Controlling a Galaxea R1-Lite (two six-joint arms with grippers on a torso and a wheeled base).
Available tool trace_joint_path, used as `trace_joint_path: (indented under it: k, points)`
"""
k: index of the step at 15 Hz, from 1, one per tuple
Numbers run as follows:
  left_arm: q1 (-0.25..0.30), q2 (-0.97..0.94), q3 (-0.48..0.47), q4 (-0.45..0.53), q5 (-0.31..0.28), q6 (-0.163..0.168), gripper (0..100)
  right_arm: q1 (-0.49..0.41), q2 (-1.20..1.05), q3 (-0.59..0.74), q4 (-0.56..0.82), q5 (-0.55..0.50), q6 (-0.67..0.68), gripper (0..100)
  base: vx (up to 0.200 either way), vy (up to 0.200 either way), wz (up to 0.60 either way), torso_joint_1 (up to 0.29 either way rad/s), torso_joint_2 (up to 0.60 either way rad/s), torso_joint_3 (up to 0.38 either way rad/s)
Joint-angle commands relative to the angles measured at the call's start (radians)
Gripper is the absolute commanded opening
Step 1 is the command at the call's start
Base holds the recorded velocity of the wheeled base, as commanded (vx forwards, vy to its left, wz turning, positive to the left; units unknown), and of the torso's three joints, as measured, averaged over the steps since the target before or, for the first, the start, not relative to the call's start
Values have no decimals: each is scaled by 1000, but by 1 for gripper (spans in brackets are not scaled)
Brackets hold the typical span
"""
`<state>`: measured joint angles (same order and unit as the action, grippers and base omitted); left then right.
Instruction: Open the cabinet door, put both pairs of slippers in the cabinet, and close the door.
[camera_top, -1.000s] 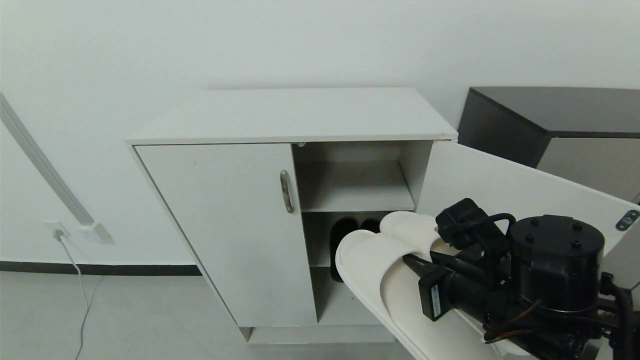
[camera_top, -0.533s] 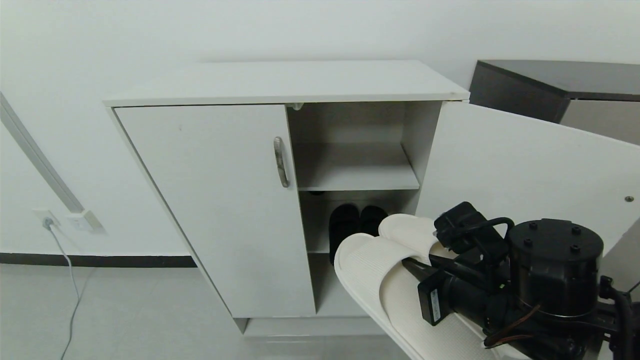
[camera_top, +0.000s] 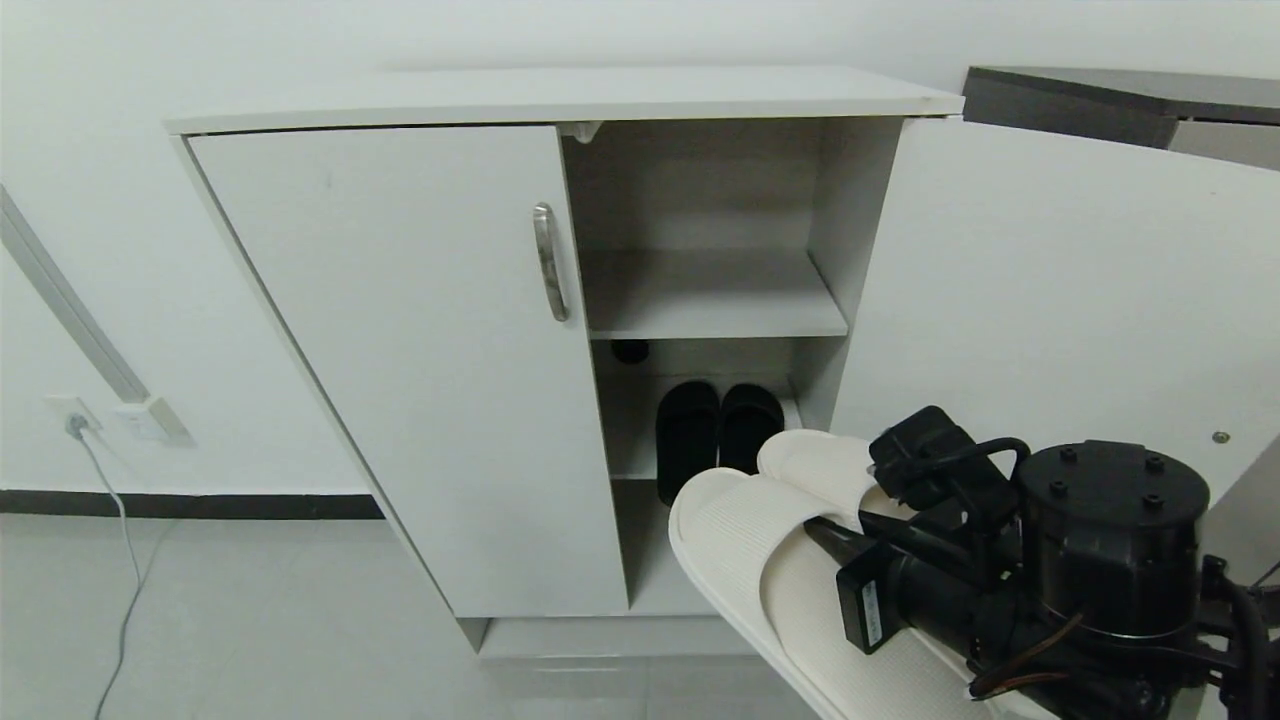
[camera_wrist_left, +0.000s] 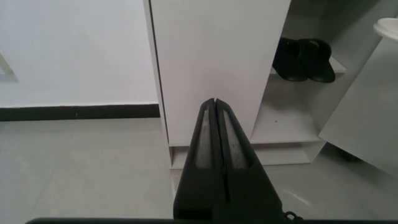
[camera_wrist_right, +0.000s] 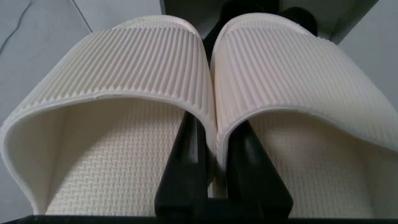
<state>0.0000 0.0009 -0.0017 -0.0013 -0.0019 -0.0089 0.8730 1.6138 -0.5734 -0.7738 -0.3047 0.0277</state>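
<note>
White slippers (camera_top: 745, 540) lie side by side in your right gripper (camera_wrist_right: 214, 165), toes toward the cabinet (camera_top: 560, 95), held in the air just in front of its open right half. The gripper's fingers (camera_wrist_right: 186, 168) are clamped on the two inner walls of the pair, which are pressed together between them. You have the right door (camera_top: 1050, 280) swung wide, while the left door (camera_top: 400, 350) sits flat against the frame, its metal handle (camera_top: 548, 262) at the inner edge. Inside, the black slippers (camera_top: 715, 430) rest as a pair on the middle shelf, below the upper shelf (camera_top: 710, 300). Your left gripper (camera_wrist_left: 215, 109) is down low, facing the closed left door, its fingers pressed together with nothing between them. A wall socket (camera_top: 70, 415) with a cable sits left of the cabinet.
</note>
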Motion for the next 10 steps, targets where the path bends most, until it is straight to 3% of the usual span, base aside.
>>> trace_joint_path:
  k: [1,4,6,10]
  points:
    - [0,1,0,0,0,0,0,1,0,1,-4,1,0,0,0,0,0,-2,61,36]
    - [0,1,0,0,0,0,0,1,1,10,-19,1,0,0,0,0,0,0,0,0]
    - [0,1,0,0,-1,0,0,1,5,12,-19,7,-2,0,0,200,0,2,7,2]
    - [0,1,0,0,0,0,0,6,6,12,-19,7,-3,0,0,0,0,0,0,0]
